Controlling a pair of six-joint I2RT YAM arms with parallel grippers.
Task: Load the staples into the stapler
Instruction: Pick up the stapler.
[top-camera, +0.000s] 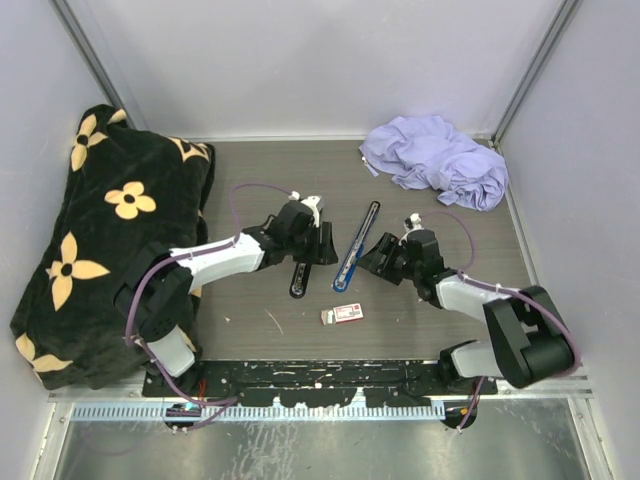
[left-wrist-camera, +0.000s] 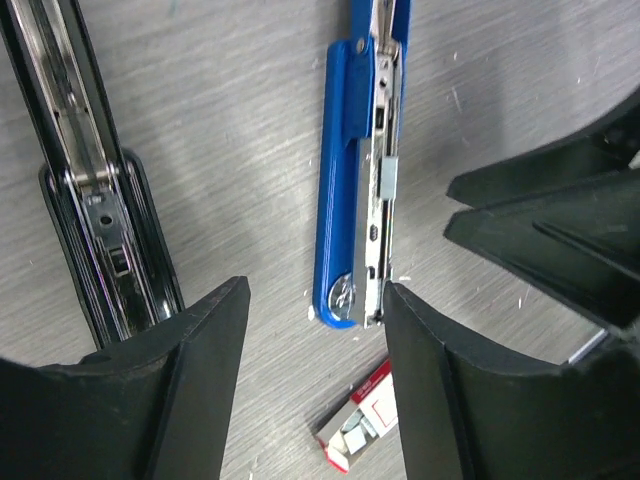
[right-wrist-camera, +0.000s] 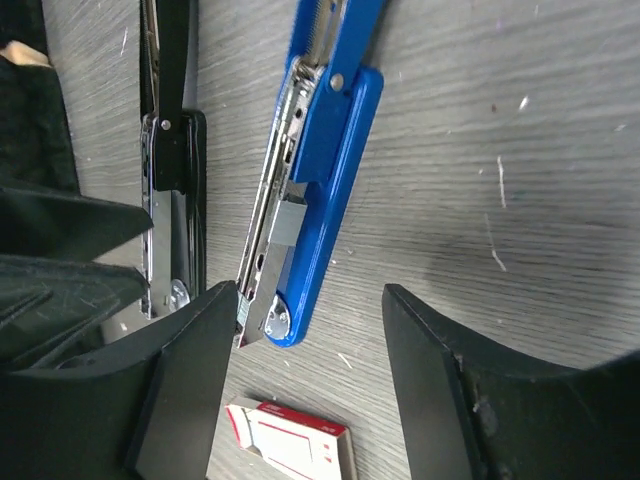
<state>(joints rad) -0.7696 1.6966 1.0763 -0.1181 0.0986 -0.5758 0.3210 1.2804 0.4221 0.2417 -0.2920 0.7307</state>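
Observation:
A blue stapler (top-camera: 357, 247) lies opened flat mid-table, its metal staple channel exposed. A black stapler (top-camera: 299, 281), also opened, lies to its left, partly under my left gripper. The staples box (top-camera: 342, 314), white with a red label, lies flat just in front of the blue stapler, with one end open. My left gripper (top-camera: 324, 254) is open and empty, hovering left of the blue stapler's near end (left-wrist-camera: 345, 200); the box (left-wrist-camera: 360, 425) shows below it. My right gripper (top-camera: 369, 258) is open and empty on the stapler's right (right-wrist-camera: 320, 170), above the box (right-wrist-camera: 295, 440).
A black blanket with yellow flowers (top-camera: 110, 230) is heaped along the left side. A crumpled purple cloth (top-camera: 440, 160) lies at the back right. The black stapler also shows in both wrist views (left-wrist-camera: 90, 180) (right-wrist-camera: 170, 170). The two grippers face each other closely.

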